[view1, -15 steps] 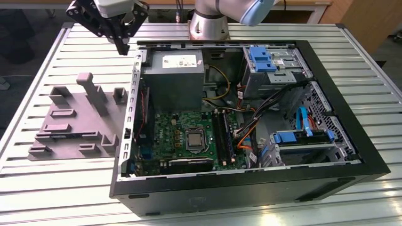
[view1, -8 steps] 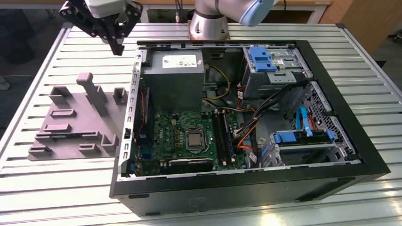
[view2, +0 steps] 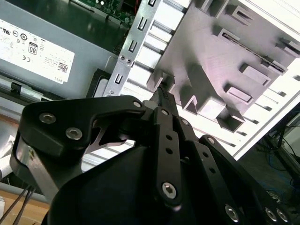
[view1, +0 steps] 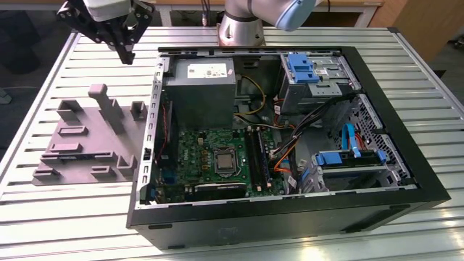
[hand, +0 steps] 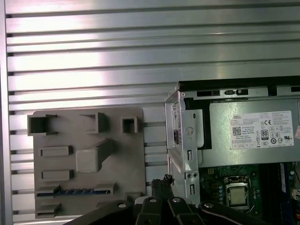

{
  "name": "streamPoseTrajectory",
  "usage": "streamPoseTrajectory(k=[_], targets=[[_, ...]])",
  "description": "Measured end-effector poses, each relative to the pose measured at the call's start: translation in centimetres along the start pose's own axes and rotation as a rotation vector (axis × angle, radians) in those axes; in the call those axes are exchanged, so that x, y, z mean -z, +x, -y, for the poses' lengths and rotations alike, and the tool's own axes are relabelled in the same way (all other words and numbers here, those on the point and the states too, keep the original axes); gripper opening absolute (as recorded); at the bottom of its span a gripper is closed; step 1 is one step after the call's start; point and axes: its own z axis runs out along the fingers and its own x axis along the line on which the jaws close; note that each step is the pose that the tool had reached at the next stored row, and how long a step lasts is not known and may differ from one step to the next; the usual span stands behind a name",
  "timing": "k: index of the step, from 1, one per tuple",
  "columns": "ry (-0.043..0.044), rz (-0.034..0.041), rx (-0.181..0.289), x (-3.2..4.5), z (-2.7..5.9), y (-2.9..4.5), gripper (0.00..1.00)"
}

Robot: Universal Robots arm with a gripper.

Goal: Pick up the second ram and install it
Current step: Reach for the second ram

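the end effector [view1: 129, 57], closed on nothing, is held high over the surface [view1: 43, 228]; the second ram [hand: 75, 191] is seated on edge in the grey holder [hand: 126, 154], below and well apart. a centred, square grip is judged best for a straight lift.

We're in a robotics lab or workshop here: a ribbed aluminium workbench [view1: 43, 217] spans the scene, with a robot arm's base [view1: 243, 27] standing at its far edge. An opened desktop computer case [view1: 290, 217] lies on the bench beside a grey moulded parts fixture [view1: 80, 147], and there's wooden furniture [view1: 417, 22] behind.
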Motion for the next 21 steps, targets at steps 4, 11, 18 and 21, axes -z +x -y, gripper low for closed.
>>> streamPoseTrajectory(k=[4, 11, 18, 21], targets=[[-0.0001, 0.0001, 0.000, -0.02, 0.05, 0.66, 0.11], [0.0000, 0.0000, 0.000, -0.03, 0.14, 1.80, 0.11], [0.0000, 0.0000, 0.000, -0.06, 0.25, 3.29, 0.11], [0.0000, -0.0001, 0.000, -0.06, 0.29, 3.81, 0.11]])
